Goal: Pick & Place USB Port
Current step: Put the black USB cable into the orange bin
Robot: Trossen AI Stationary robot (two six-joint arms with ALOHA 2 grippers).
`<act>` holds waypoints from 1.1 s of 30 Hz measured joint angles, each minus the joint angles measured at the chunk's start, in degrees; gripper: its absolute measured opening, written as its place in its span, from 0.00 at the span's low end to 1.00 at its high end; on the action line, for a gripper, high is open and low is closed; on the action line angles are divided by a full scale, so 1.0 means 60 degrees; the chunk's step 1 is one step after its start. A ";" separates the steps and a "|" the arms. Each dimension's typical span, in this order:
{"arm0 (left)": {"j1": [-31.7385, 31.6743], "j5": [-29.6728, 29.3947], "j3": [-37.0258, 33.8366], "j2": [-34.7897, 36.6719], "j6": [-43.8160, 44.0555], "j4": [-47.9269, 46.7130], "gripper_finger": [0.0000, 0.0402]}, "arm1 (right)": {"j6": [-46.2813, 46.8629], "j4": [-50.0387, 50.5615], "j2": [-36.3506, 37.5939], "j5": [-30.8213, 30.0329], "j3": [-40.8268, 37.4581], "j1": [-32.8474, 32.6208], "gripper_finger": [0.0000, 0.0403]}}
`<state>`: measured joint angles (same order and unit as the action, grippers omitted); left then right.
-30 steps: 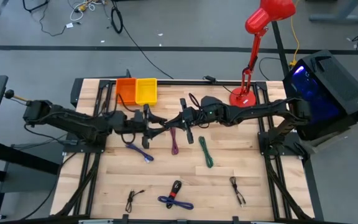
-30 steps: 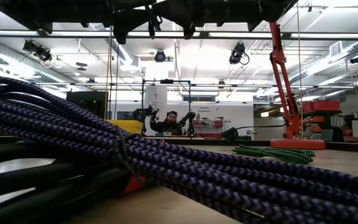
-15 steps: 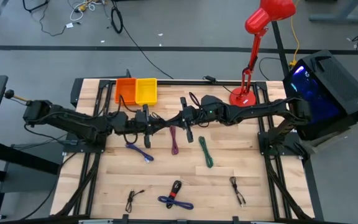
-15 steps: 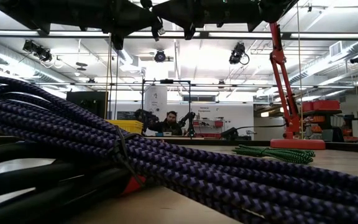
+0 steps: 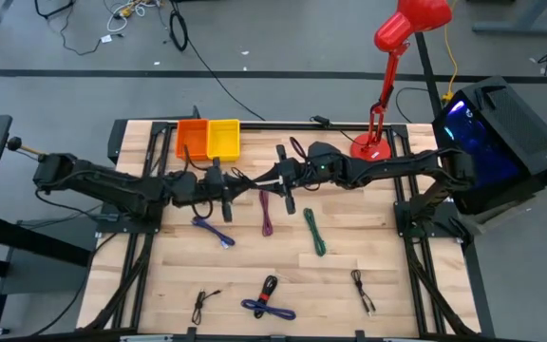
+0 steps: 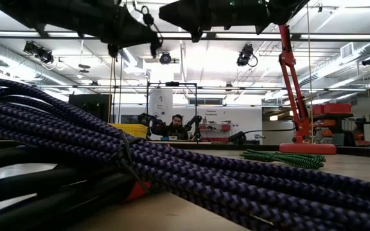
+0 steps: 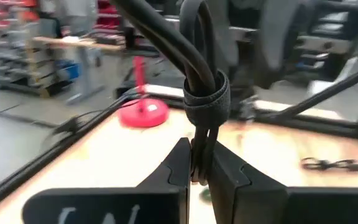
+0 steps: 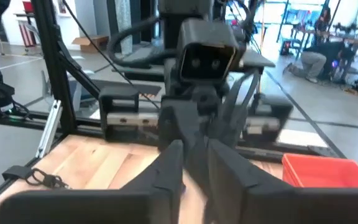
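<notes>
A black cable bundle (image 5: pixel 245 179), bound by a black strap (image 7: pixel 207 99), hangs in the air above the table's middle, between my two grippers. My left gripper (image 5: pixel 224 185) reaches in from the table's left and is shut on it (image 7: pixel 197 177). My right gripper (image 5: pixel 281 185) faces it from the right. Its fingers stand apart (image 8: pixel 194 165), just short of the bundle's loops. In the low view both grippers show at the top edge, the left (image 6: pixel 151 42) and the right (image 6: pixel 194 31). My left gripper pinches the cable bundle between its two fingers (image 7: pixel 180 168) at the end just beyond the strap (image 7: pixel 199 140). The fingers come in about level from the table's left. The bundle is lifted clear of the table, and its loops (image 7: pixel 185 37) rise above the fingertips.
An orange bin (image 5: pixel 193 138) and a yellow bin (image 5: pixel 223 138) sit at the far edge. A red lamp base (image 5: pixel 370 147) stands far right. Purple (image 5: pixel 212 231), magenta (image 5: pixel 266 214) and green (image 5: pixel 313 233) cables lie mid-table. Other bundles (image 5: pixel 269 302) lie near the front.
My left gripper has sunk a little and tipped, taking the black cable bundle with it. The right arm has stayed where it was.
</notes>
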<state>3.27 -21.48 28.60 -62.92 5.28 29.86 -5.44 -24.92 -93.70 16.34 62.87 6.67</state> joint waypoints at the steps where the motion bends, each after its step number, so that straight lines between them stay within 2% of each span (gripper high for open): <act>1: 0.0000 -0.0363 0.0000 0.0231 -0.0003 -0.0453 0.08 | 0.0030 0.0235 0.0073 -0.0001 0.0000 0.0046 0.23; 10: -0.0478 -0.3228 -0.0004 0.3015 0.0510 -0.5236 0.08 | 0.0037 0.1860 0.0729 -0.0047 0.0000 0.0070 0.33; 14: -0.1395 -0.3734 0.0000 0.4017 0.0907 -0.6691 0.08 | 0.0022 0.1899 0.0738 -0.0051 0.0000 -0.0112 0.33; 19: -0.2848 -0.3691 0.0000 0.4496 0.1023 -0.7733 0.08 | -0.0009 0.1886 0.0738 -0.0055 0.0000 -0.0356 0.31; 26: -0.4957 -0.2354 -0.0001 0.4325 0.0989 -0.8562 0.08 | -0.0036 0.1866 0.0738 -0.0062 0.0000 -0.0683 0.31; 29: -0.5849 -0.1461 0.0000 0.4156 0.0812 -0.8496 0.08 | -0.0037 0.1816 0.0738 -0.0071 0.0000 -0.0817 0.31; 33: -0.6870 -0.0790 -0.0004 0.3754 0.0715 -0.8468 0.08 | -0.0065 0.1816 0.0734 -0.0071 0.0000 -0.1003 0.31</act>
<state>-37.95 -26.22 28.58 -40.39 9.57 -20.95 -5.82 -14.02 -89.30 15.91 62.87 0.65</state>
